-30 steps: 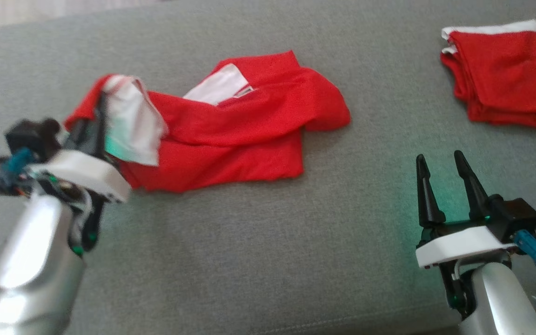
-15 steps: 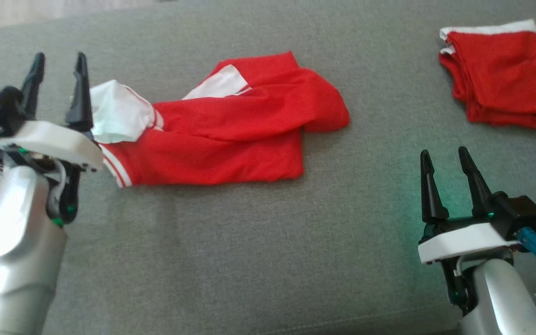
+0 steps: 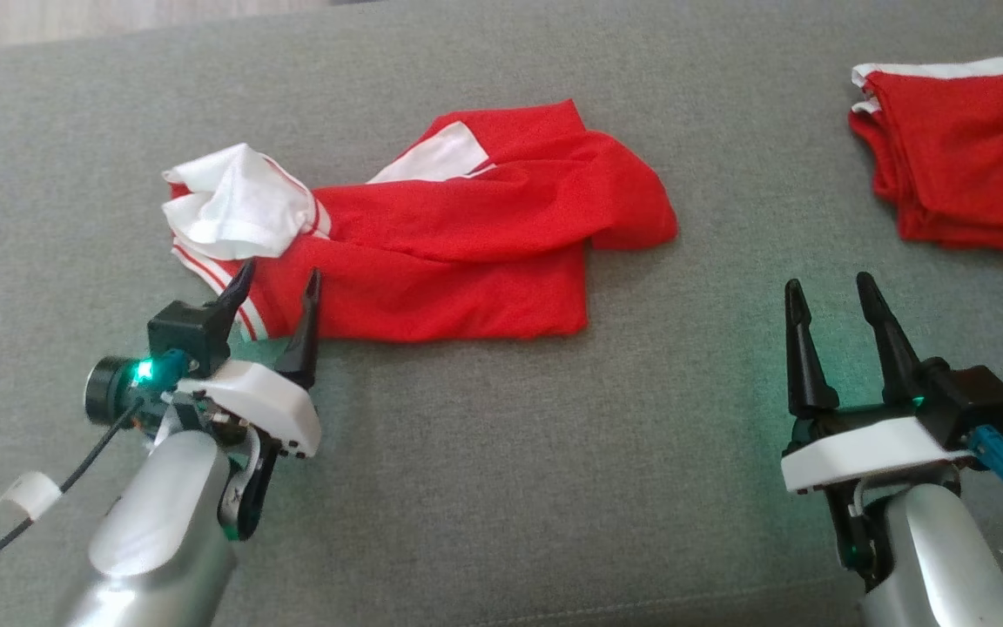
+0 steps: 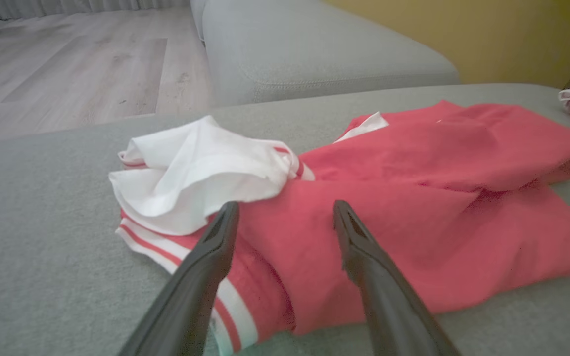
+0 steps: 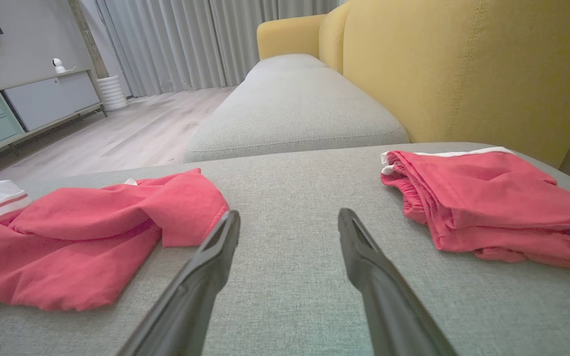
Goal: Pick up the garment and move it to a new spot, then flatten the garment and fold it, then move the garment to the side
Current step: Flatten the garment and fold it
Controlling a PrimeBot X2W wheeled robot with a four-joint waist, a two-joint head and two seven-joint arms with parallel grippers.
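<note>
The garment (image 3: 467,252) is a rumpled red piece with white panels and striped trim, lying across the middle of the grey cushion (image 3: 501,488); it also appears as the garment (image 4: 413,198) and the garment (image 5: 82,232). A white flap (image 3: 236,205) is bunched at its left end. My left gripper (image 3: 279,279) stands open at the garment's near-left edge, its fingertips over the striped hem, nothing between its fingers (image 4: 215,247). My right gripper (image 3: 828,292) stands open over bare cushion, well to the right of the garment, with the fingers (image 5: 369,257) empty.
A folded red garment (image 3: 963,148) with a white band lies at the far right of the cushion, also the folded red garment (image 5: 488,202). A yellow sofa back (image 5: 463,69) rises behind it. Wooden floor (image 4: 92,64) lies beyond the cushion's far edge.
My left gripper let go of the garment's white end, which dropped onto the cushion, then drew back to the near-left edge. The head camera shifted slightly. The right arm stayed put.
</note>
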